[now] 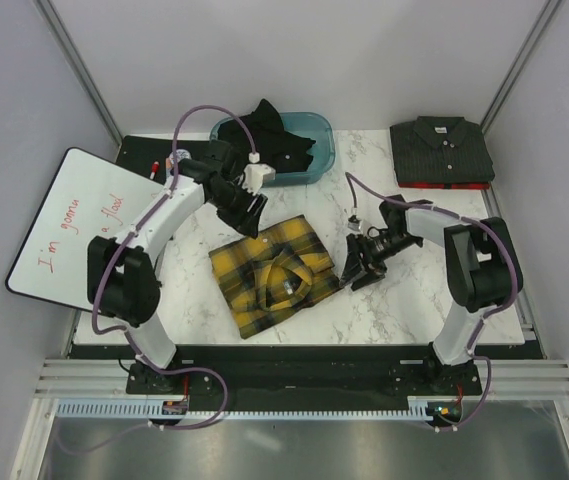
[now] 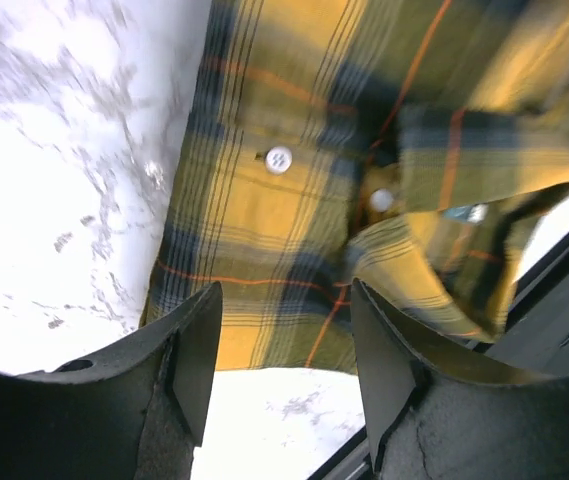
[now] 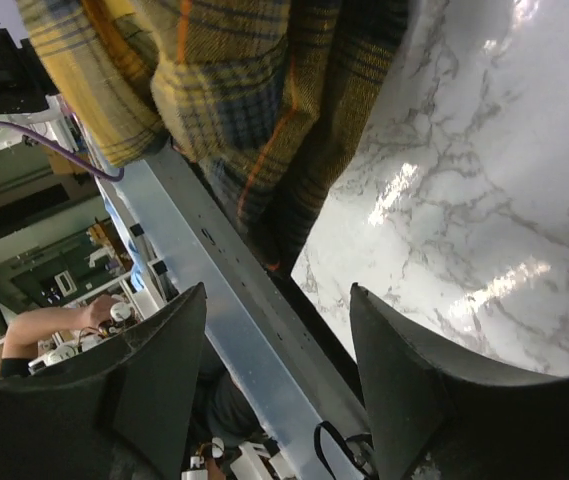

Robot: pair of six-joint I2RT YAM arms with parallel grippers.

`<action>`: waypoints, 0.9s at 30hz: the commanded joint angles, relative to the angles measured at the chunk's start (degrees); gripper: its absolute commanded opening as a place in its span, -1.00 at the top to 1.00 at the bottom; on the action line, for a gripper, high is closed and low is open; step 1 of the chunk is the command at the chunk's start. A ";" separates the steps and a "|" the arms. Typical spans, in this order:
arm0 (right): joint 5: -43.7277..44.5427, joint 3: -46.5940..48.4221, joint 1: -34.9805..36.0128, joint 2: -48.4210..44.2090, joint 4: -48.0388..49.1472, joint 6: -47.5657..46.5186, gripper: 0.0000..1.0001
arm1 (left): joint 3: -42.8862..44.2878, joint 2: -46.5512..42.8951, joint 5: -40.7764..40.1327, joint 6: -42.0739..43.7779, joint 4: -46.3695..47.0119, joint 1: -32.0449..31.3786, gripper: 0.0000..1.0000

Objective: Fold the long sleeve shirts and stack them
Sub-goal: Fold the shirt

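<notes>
Bench (image 1: 404, 300): white marble-patterned top. Both arms are mounted at its near edge.

Plaid shirt (image 1: 274, 275): yellow and black with thin red lines. It is folded into a rough rectangle and lies flat near the middle of the bench, turned at an angle, collar side up. Both wrist views show it too (image 2: 294, 220) (image 3: 234, 90), and the left wrist view shows two pale buttons (image 2: 279, 158) on the front.

Charcoal shirt (image 1: 442, 148): folded neatly, collar toward the back, at the back right corner of the bench. A red edge shows under its near side; what that red thing is cannot be told.

Black shirt (image 1: 276, 140): unfolded and bunched in a blue bin (image 1: 321, 132) at the back centre, part of it rising above the rim.

Left arm (image 1: 169, 215): reaches in from the left, its end just beyond the far left corner of the plaid shirt.

Left jaws: stand apart with nothing between them. The dark fingers (image 2: 189, 360) frame the plaid cloth below without touching it.

Right arm (image 1: 434, 225): bends back toward the middle, its end just beside the plaid shirt's right edge.

Right jaws: parted wide and empty. Between the fingers (image 3: 164, 370) show the bench edge and a corner of plaid cloth.

Whiteboard (image 1: 74, 215): on the left, tilted, with red handwriting, overhanging the bench's left side.
</notes>
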 commanded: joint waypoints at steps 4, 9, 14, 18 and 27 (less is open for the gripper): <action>2.47 3.36 3.14 6.75 6.19 4.48 0.08 | -9.87 3.65 -2.68 7.31 4.48 0.09 -0.07; 7.48 7.84 3.23 10.52 11.12 8.35 0.92 | -17.09 1.28 -0.75 9.51 5.28 -0.43 0.21; 15.21 20.74 3.58 17.90 14.82 9.94 1.00 | -26.23 -1.53 2.15 10.57 5.54 -8.39 0.57; 16.02 39.07 5.16 26.77 14.91 9.33 0.92 | -27.83 -0.14 5.83 4.96 9.40 -21.33 0.72; 18.64 40.32 -1.16 11.79 4.10 -0.49 -0.25 | -18.52 -8.12 23.51 -4.19 12.92 -17.94 0.25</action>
